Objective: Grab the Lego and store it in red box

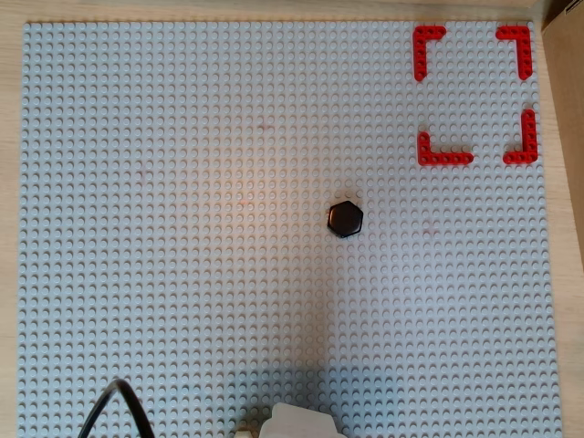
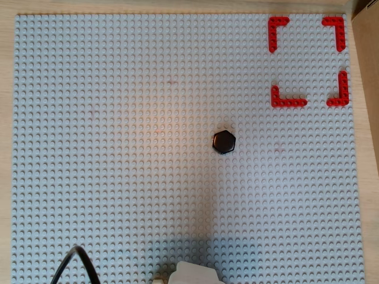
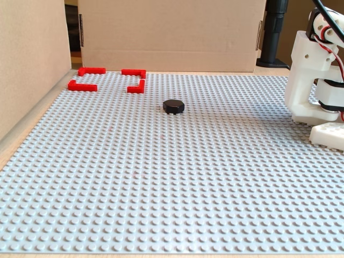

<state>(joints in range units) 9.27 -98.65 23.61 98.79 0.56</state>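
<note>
The Lego (image 1: 346,219) lies loose on the grey studded baseplate (image 1: 182,228), well apart from the red box (image 1: 474,96), whose open interior awaits it. End effector out of view; state unknowable.

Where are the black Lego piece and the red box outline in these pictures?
Lego (image 1: 346,219): an overhead view, centre of its top face.
Red box (image 1: 444,158): an overhead view, on its lower-left corner piece.

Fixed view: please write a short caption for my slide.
Black Lego lies on the grey baseplate, outside the red box.
</note>
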